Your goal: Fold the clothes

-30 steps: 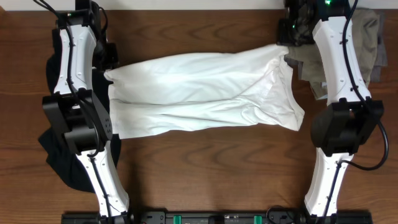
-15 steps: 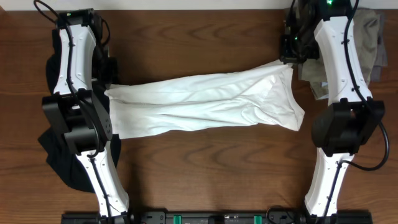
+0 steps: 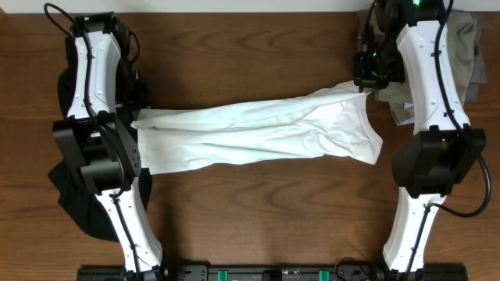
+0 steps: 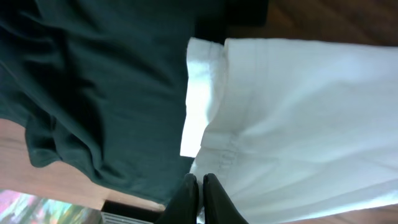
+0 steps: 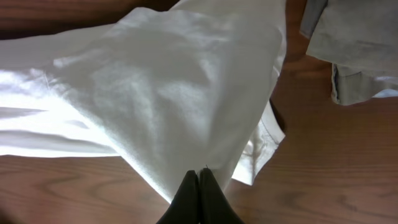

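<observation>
Folding looks barely begun: the white T-shirt (image 3: 258,133) spans the middle of the overhead frame, stretched in a rumpled band between the 2 arms. The left end effector (image 4: 200,182) pinches its left edge and the right end effector (image 5: 199,175) its upper-right corner (both clenched on cloth). No tidy fold shows yet. The black garment (image 3: 74,199) at lower left and the grey pieces (image 3: 469,47) at upper right lie unfolded on the surface (image 3: 258,211).

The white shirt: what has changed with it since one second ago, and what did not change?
Both arms drew the far edge of the white shirt toward the robot; it is now a narrower, tauter band. The left gripper and the right gripper stayed shut on it. The dark garment and grey clothes did not move.
</observation>
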Robot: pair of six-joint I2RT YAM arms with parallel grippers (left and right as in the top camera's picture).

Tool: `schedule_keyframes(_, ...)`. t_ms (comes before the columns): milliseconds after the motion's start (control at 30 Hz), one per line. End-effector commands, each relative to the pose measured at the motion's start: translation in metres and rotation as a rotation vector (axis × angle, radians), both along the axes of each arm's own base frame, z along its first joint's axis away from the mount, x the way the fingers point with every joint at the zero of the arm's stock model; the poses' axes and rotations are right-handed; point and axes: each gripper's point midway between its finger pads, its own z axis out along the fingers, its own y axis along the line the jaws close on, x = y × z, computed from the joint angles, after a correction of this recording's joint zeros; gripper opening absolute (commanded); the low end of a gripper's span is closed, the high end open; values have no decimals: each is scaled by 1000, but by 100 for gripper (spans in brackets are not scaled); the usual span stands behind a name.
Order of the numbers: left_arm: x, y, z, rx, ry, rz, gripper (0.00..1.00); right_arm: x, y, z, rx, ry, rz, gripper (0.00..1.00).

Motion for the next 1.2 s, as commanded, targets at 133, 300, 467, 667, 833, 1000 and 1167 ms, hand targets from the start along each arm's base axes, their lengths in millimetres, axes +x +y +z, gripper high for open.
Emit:
schedule_keyframes(133, -18, 1, -10, 8, 50, 7, 6, -14, 0, -7, 1, 39, 1, 1)
schedule_keyframes(300, -27, 1, -20, 4, 92, -14, 27, -25, -3, -35, -11, 105, -2, 3)
schedule_keyframes(467, -33, 4, -24, 24, 115, -22, 41, -31, -8, -53, -13, 142, -13, 34)
schedule_keyframes(667, -33, 5, -24, 24, 114, -22, 47, -40, -25, -63, -37, 182, -45, 41)
schedule_keyframes(833, -33, 5, -23, 23, 114, -20, 50, -28, -26, -54, -23, 124, -38, 39)
schedule_keyframes(1000, -31, 3, -24, 15, 108, -19, 51, -11, -25, -27, -18, 16, 9, 43)
schedule_keyframes(1167, -25, -6, -28, -46, 76, -24, 51, 4, -12, -9, 36, -69, 40, 49)
